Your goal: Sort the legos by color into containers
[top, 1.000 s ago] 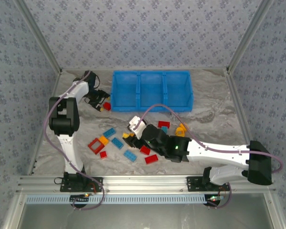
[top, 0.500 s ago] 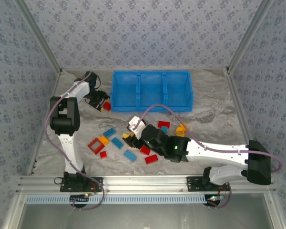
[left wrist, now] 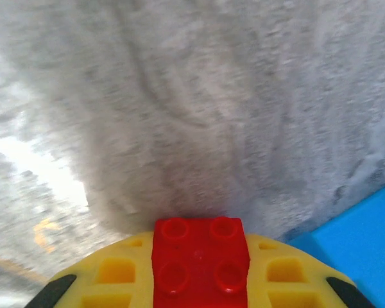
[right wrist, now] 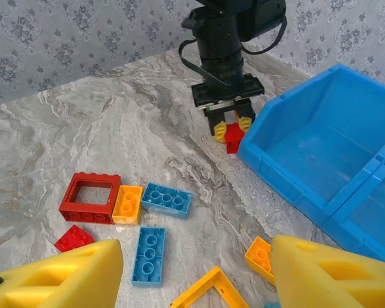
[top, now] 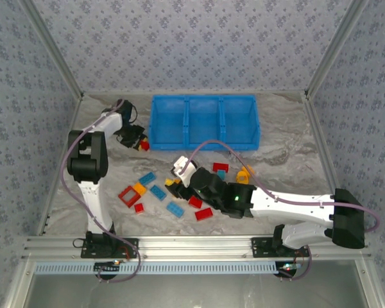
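Nearest the arm bases, the right hand (right wrist: 196, 253) hovers high over the scattered legos with its fingers spread wide and nothing between them. Beneath and ahead of it lie an orange frame (right wrist: 208, 292), an orange brick (right wrist: 262, 255) and a teal brick (right wrist: 149, 255). These pieces sit so close together that a descent with such a wide spread could, I judge, nudge a neighbour aside or trap two colours at once. A little farther out, the red frame (right wrist: 90, 196) touches a second orange brick (right wrist: 127, 204), which touches another teal brick (right wrist: 167, 199). Pulling one from this row may drag the others. Farther still, at the far left of the counter (top: 282, 154), the left hand (top: 139, 142) is closed on a small red brick (left wrist: 201, 263), low by the surface; whether the brick has left the counter I cannot tell. The grip seems to take only one end of the brick, so it could twist or slip out on the lift. The brick is also just beside the outer wall of the blue bin (right wrist: 276, 167), and a rise that drifts sideways could catch it on the rim and knock it loose outside. The bin's three compartments look unfilled, so the first drop fixes which one is red; a careless release near a divider could land it in the wrong one. If both arms head for the bin together, they may cross.
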